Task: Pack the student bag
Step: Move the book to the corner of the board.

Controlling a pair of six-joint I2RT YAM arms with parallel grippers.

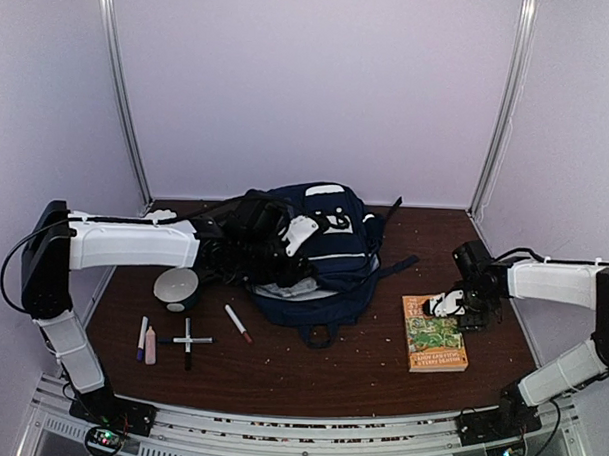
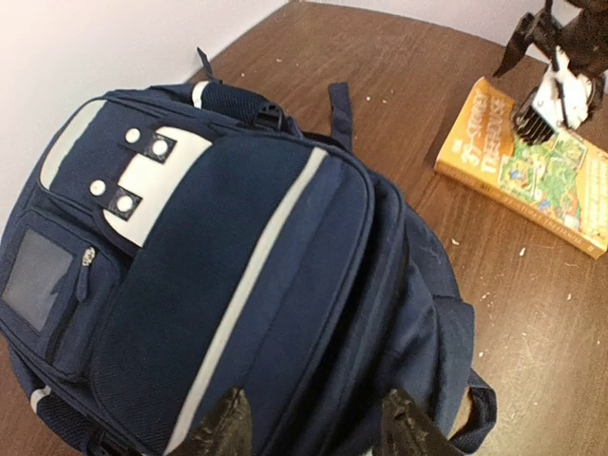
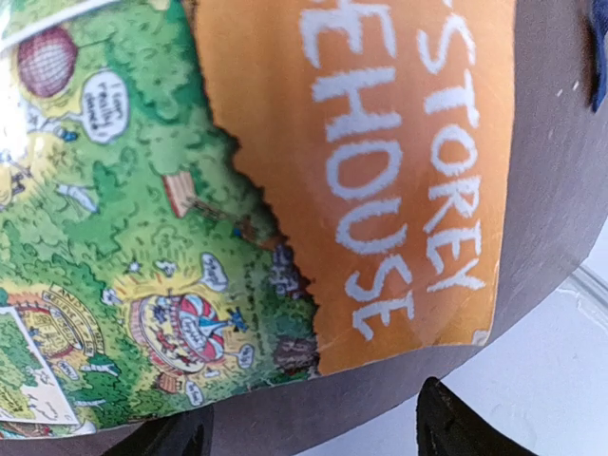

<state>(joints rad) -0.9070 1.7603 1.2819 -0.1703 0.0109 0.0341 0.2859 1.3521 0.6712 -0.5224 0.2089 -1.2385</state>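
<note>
Right tool (image 3: 318, 432): fingers spread wide, nothing between them. It hangs low over the book (image 1: 435, 334), an orange-and-green paperback lying flat near the right edge of the tabletop (image 1: 379, 376).

Left tool (image 2: 318, 418): fingers also apart and empty, poised just above the student bag (image 1: 314, 253). Contact cannot be told.

The bag sits mid-tabletop, toward the far edge, front pocket up. Some light lining shows on its near side; how far the mouth gapes is unclear.

Left of the bag is a bowl (image 1: 177, 289). A red-tipped marker (image 1: 238, 323) lies just in front of the bag, two crossed markers (image 1: 187, 341) and two more pens (image 1: 145, 340) toward the near-left corner.

Likely step: picking up the book, with packing barely begun. A flat book gives little to pinch. The right tool would do best to straddle one long edge, tilt so that one finger works under the cover, and close firmly before lifting. The left tool should get the bag's mouth open and held, otherwise the book will catch on the fabric.
</note>
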